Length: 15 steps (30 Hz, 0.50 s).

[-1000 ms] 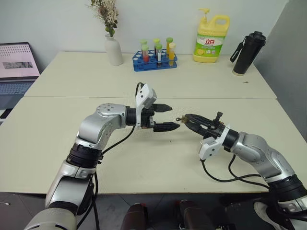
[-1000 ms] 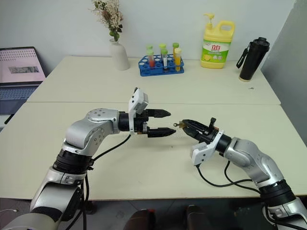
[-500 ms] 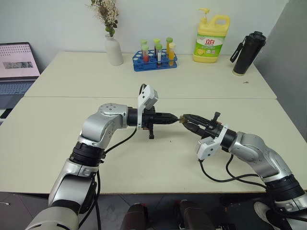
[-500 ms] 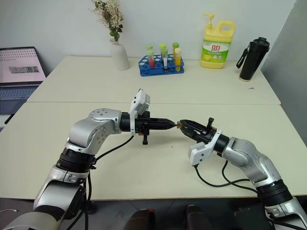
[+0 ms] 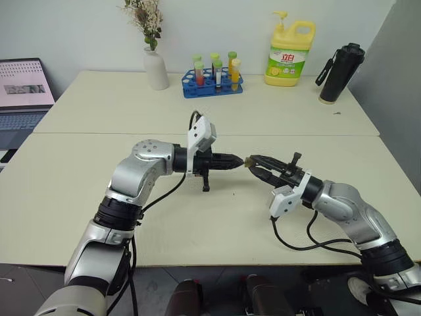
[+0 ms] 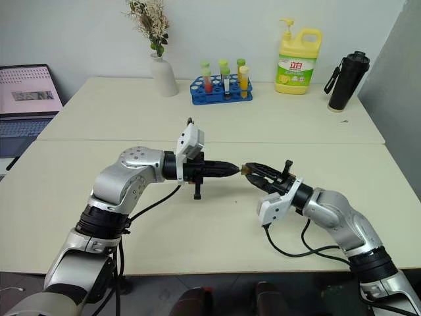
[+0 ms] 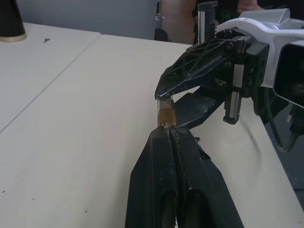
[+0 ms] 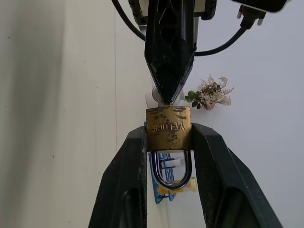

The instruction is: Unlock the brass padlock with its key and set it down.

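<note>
A: Small squarish yellow-brass padlock point(image 8: 168, 126) with silver shackle, location?

B: Clamped between right hand point(image 5: 255, 164) fingers, above the cream desk point(image 5: 316, 118).

A: Left hand point(image 5: 240, 159)?

B: Fingers pressed together, tips at the padlock's underside; key not discernible.

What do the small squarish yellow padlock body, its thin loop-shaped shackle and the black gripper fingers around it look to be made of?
Small squarish yellow padlock body: looks like brass, dull yellow-gold metal with worn, mottled patches and stamped letters.
Thin loop-shaped shackle: probably steel, silvery and glossy with bright reflections.
Black fingers of the right gripper: likely moulded plastic, matte black with soft sheen; can't rule out coated metal.
</note>
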Each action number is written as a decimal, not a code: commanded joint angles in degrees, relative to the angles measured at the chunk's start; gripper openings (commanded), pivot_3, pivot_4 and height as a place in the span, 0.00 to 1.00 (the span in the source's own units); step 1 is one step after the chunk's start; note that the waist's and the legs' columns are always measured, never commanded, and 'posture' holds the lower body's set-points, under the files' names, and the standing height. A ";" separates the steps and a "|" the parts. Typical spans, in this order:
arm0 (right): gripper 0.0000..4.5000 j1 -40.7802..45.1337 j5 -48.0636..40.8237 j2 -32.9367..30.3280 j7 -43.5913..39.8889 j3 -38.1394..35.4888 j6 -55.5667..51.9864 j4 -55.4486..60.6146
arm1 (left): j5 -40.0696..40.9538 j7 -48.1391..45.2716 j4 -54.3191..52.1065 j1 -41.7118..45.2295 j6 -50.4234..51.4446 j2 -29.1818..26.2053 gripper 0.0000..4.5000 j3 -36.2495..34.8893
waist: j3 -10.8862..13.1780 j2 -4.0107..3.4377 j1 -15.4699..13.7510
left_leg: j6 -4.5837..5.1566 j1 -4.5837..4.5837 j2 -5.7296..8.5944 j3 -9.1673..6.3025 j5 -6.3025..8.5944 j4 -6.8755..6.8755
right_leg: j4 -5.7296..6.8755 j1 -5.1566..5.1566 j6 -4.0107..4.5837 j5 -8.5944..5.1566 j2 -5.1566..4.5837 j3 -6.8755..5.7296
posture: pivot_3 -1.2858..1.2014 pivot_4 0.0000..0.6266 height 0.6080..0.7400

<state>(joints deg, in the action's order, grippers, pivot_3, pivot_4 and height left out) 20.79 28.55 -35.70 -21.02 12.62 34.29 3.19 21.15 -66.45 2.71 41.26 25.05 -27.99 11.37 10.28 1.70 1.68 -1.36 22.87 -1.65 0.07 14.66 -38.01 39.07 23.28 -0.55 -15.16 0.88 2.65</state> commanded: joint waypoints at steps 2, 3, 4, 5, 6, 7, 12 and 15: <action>0.21 1.28 -3.25 1.03 -0.27 -1.44 -0.57 2.84 | -5.36 -2.62 -1.66 -1.67 -14.60 0.23 0.00 2.74 | 0.00 0.00 -0.05 | 0.00 0.01 0.00 0.00 0.00 0.00 | 0.00 0.00 0.02 0.01 0.00 -0.02 | 0.52 0.24 1.00; 0.21 1.23 -3.29 1.10 -0.37 -1.49 -0.57 2.96 | -6.11 -2.79 -1.35 -1.92 -16.84 0.41 0.00 2.82 | 0.00 0.00 -0.06 | 0.00 0.01 0.01 0.02 0.00 0.00 | 0.00 0.00 0.03 0.01 0.00 -0.01 | 0.52 0.24 1.00; 0.21 1.19 -3.38 1.17 -0.42 -1.53 -0.47 2.98 | -7.12 -2.61 -0.86 -2.07 -19.75 0.72 0.00 2.90 | 0.00 0.00 -0.07 | 0.00 0.01 0.01 0.01 0.00 0.00 | 0.00 0.00 0.03 0.02 0.00 -0.01 | 0.52 0.24 1.00; 0.21 1.17 -3.42 1.24 -0.49 -1.57 -0.44 2.98 | -7.87 -2.48 -0.35 -2.15 -22.11 1.05 0.00 2.94 | 0.00 0.00 -0.07 | 0.00 0.01 0.01 0.02 0.00 0.00 | 0.00 0.00 0.03 0.02 -0.01 0.00 | 0.52 0.24 1.00; 0.21 1.16 -3.47 1.29 -0.54 -1.60 -0.42 2.98 | -8.70 -2.31 0.31 -2.17 -24.96 1.43 0.00 2.94 | 0.00 0.00 -0.08 | 0.00 0.01 0.01 0.02 0.00 0.00 | 0.00 0.00 0.03 0.02 -0.01 0.00 | 0.52 0.24 1.00; 0.21 1.18 -3.55 1.34 -0.60 -1.62 -0.43 3.01 | -9.34 -2.15 1.02 -2.07 -26.92 1.76 0.00 2.91 | 0.00 0.00 -0.08 | 0.00 0.01 0.01 0.04 0.00 0.00 | 0.00 -0.01 0.03 0.02 -0.01 -0.01 | 0.52 0.24 1.00; 0.21 1.28 -3.53 1.40 -0.59 -1.72 -0.40 3.19 | -12.00 -1.06 5.22 -1.00 -34.52 2.82 0.00 2.41 | 0.00 0.00 -0.08 | 0.01 0.01 0.02 0.07 0.00 -0.01 | 0.00 -0.01 0.03 0.02 0.00 -0.02 | 0.52 0.24 1.00; 0.21 1.29 -3.65 1.45 -0.62 -1.77 -0.70 3.25 | -12.56 -1.30 6.69 -0.72 -36.97 2.99 0.00 2.34 | 0.00 0.00 -0.06 | 0.01 0.02 0.02 0.07 0.00 -0.01 | 0.00 -0.01 0.03 0.02 0.00 -0.04 | 0.52 0.24 1.00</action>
<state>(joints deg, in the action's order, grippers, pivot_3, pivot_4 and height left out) 20.78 26.66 -34.93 -22.44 12.46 33.21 3.29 8.95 -66.98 9.91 39.37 -9.67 -25.90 12.20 10.28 1.70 1.62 -1.35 22.88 -1.63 0.14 14.66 -38.02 39.07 23.27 -0.53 -15.15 0.88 2.61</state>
